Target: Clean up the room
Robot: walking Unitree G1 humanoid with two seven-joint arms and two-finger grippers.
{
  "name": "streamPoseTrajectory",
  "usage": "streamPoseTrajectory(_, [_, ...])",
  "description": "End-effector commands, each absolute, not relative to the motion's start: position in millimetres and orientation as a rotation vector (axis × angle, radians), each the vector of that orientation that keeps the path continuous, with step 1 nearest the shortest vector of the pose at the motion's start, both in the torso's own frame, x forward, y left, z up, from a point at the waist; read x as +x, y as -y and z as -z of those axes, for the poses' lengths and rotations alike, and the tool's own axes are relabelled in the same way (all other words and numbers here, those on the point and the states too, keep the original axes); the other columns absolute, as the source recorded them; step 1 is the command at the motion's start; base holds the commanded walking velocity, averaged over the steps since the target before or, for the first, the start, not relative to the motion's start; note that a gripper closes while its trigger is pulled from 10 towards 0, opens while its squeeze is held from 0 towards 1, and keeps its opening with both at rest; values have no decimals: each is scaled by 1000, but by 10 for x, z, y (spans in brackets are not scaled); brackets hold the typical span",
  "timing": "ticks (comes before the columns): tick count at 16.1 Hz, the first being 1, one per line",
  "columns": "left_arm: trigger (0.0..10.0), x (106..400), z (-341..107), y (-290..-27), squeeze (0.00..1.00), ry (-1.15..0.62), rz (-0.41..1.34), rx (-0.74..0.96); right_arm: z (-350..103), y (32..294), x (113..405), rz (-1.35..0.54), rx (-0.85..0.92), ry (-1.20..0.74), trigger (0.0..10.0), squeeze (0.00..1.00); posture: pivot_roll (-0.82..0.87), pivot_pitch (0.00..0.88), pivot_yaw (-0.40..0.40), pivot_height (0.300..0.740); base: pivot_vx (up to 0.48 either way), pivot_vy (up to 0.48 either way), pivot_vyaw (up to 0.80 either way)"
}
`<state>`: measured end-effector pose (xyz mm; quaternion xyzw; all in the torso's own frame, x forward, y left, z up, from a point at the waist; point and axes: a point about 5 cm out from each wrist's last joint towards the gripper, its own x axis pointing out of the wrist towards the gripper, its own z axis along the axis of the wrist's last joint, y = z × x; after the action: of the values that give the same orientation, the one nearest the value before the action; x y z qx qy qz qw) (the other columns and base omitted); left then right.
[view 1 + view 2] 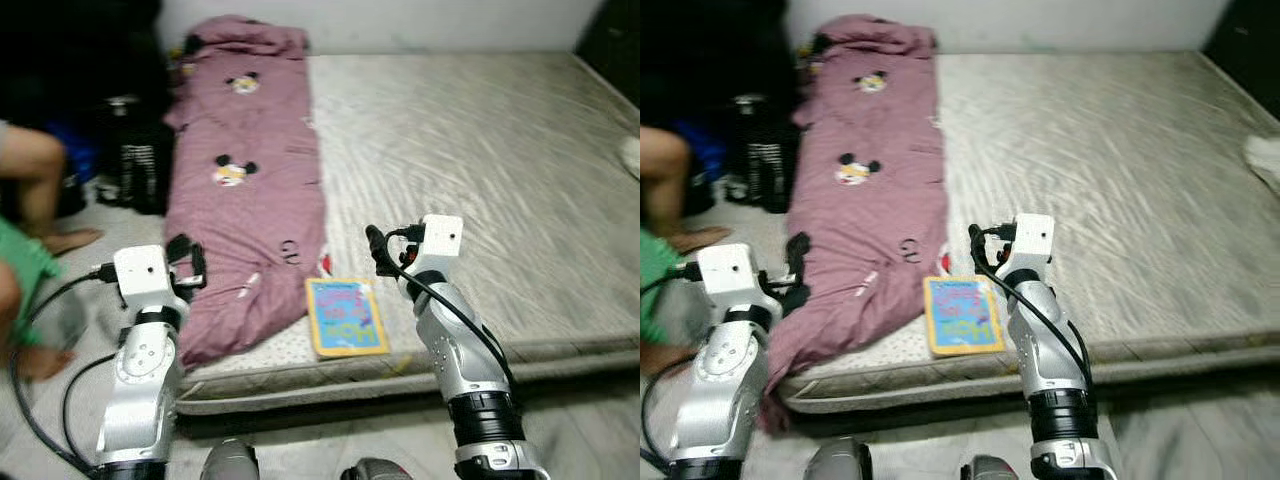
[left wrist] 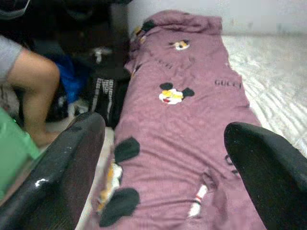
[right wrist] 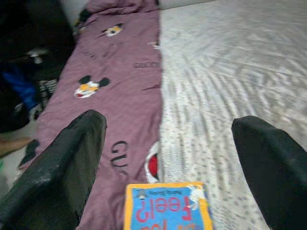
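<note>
A mauve blanket (image 1: pixel 250 190) with cartoon mouse prints lies along the left side of a grey mattress (image 1: pixel 480 170). Near the mattress's front edge rests a blue and yellow picture book (image 1: pixel 346 316), also in the right wrist view (image 3: pixel 168 208). My left gripper (image 1: pixel 188 262) hovers open over the blanket's near end (image 2: pixel 182 143). My right gripper (image 1: pixel 380 250) is open too, held just above and right of the book. Neither holds anything.
A person's bare legs (image 1: pixel 35 190) and green clothing (image 1: pixel 22 265) are on the floor at the left. Dark bags (image 1: pixel 130 160) stand beside the mattress's left edge. A white object (image 1: pixel 630 155) lies at the mattress's far right.
</note>
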<state>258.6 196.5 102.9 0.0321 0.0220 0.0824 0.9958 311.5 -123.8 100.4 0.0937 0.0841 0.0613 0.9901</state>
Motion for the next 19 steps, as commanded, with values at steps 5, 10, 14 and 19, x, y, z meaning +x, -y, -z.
streamPoseTrajectory(5, [10000, 2378, -1041, -2146, 0, -1, -230, 115, -1118, 1534, 3036, -12, 146, -72, 10000, 0, -26, 99, -20, 740, 0, 0, 0])
streamPoseTrajectory(10, [10000, 2389, -1044, -2137, 0, 2, -215, 128, -1088, 1614, 3000, 16, 96, -88, 10000, 0, -32, 103, -20, 740, 0, 0, -480])
streamPoseTrajectory(14, [10000, 2407, -1047, -2101, 0, 1, -206, 124, -1099, 1583, 2998, 9, 96, -86, 10000, 0, -33, 112, -19, 740, 0, 0, -800])
streamPoseTrajectory(19, [10000, 2415, -1050, -2078, 0, 0, -200, 122, -1117, 1546, 2998, -10, 107, -68, 10000, 0, -33, 117, -19, 740, 0, 0, -160])
